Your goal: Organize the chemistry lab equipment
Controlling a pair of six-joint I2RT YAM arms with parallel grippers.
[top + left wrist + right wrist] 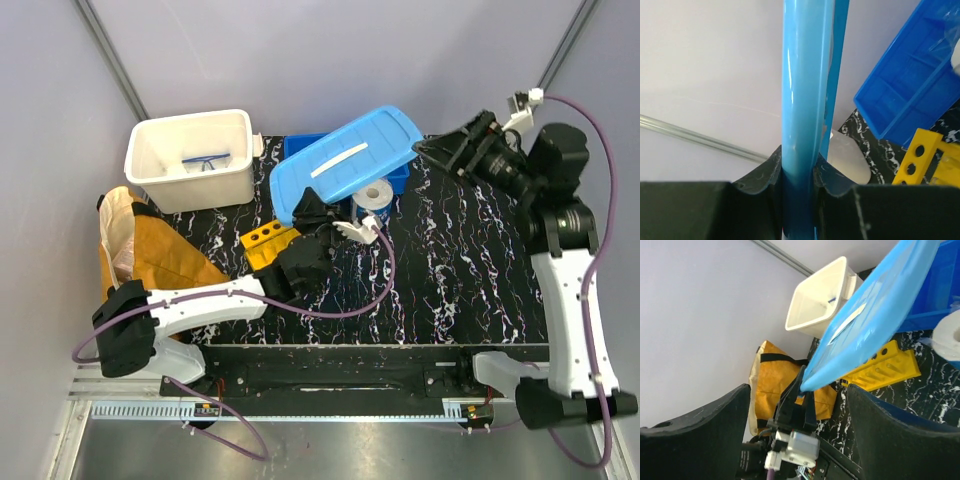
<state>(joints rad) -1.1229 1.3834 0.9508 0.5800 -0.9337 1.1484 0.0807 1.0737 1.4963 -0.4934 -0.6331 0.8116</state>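
Note:
My left gripper [311,214] is shut on the near edge of a light blue bin lid [345,160] and holds it tilted above the dark blue bin [400,177]. In the left wrist view the lid's rim [802,90] runs up between the fingers [840,185]. The yellow test-tube rack [268,243] lies on its side beside that gripper; it also shows in the right wrist view [880,367]. Blue-rimmed goggles [206,160] lie in the white tub [150,170]. My right gripper [432,148] is open and empty at the back right. The dark tubes and the small yellow piece are out of view.
A white paper roll [373,197] stands by the blue bin under the lid. The tan-yellow bag [150,250] lies at the left edge of the black marbled mat [450,270]. Grey walls close in the back and sides.

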